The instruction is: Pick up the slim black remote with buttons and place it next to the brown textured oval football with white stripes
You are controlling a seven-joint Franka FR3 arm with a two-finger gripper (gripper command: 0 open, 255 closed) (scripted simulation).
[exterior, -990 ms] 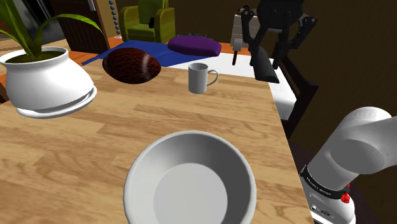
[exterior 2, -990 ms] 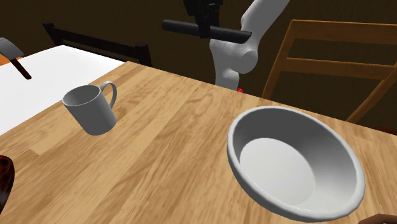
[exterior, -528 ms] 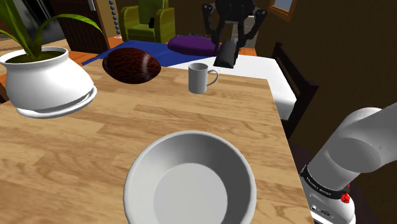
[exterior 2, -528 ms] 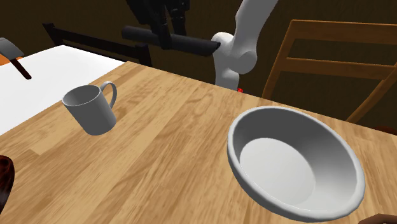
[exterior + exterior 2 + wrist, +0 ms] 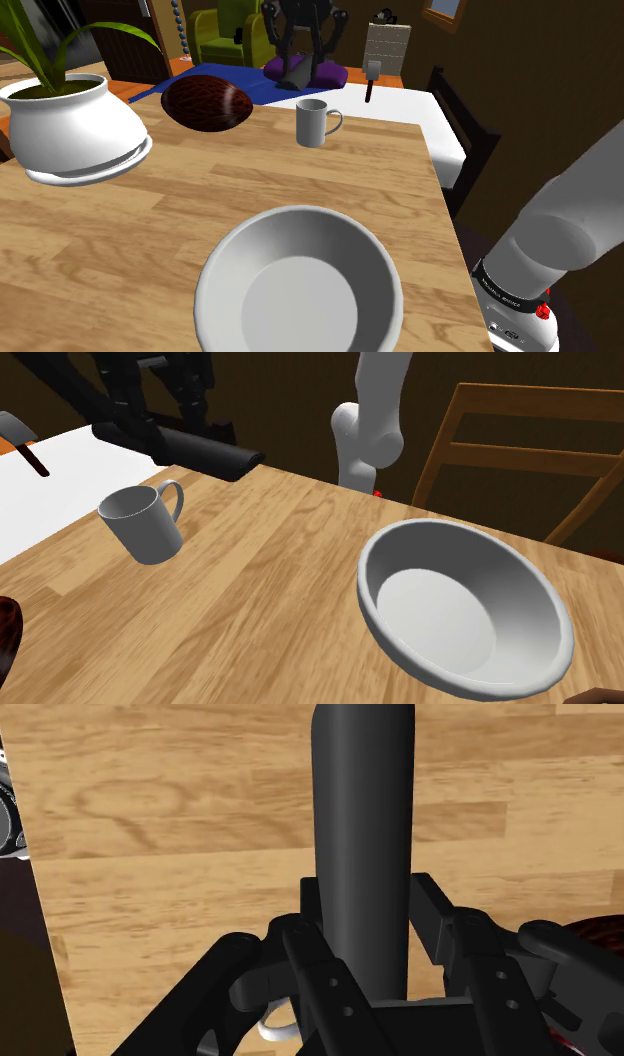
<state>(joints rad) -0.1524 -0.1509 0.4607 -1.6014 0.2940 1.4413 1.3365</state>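
Note:
My black gripper [image 5: 304,60] is shut on the slim black remote [image 5: 300,76] and holds it in the air over the far end of the wooden table [image 5: 150,220]. In the wrist view the remote [image 5: 362,834] runs long between the two fingers [image 5: 436,908]. From the second exterior view the remote [image 5: 186,448] lies level above the grey mug [image 5: 145,524]. The dark brown textured football [image 5: 206,101] rests on the table, to the shoulder view's left of the gripper. Its edge [image 5: 598,942] shows beside the fingers in the wrist view.
The grey mug [image 5: 316,123] stands below the gripper, a little beyond it. A big grey bowl [image 5: 298,288] takes up the near table. A white plant pot [image 5: 76,127] sits at the left. A white cloth [image 5: 400,108] and a hammer [image 5: 371,78] lie far right. A wooden chair [image 5: 520,447] stands beyond.
The gripper has carried the remote toward the shoulder view's left, from past the table's right edge to high above the far table just short of the mug, nearer the football.

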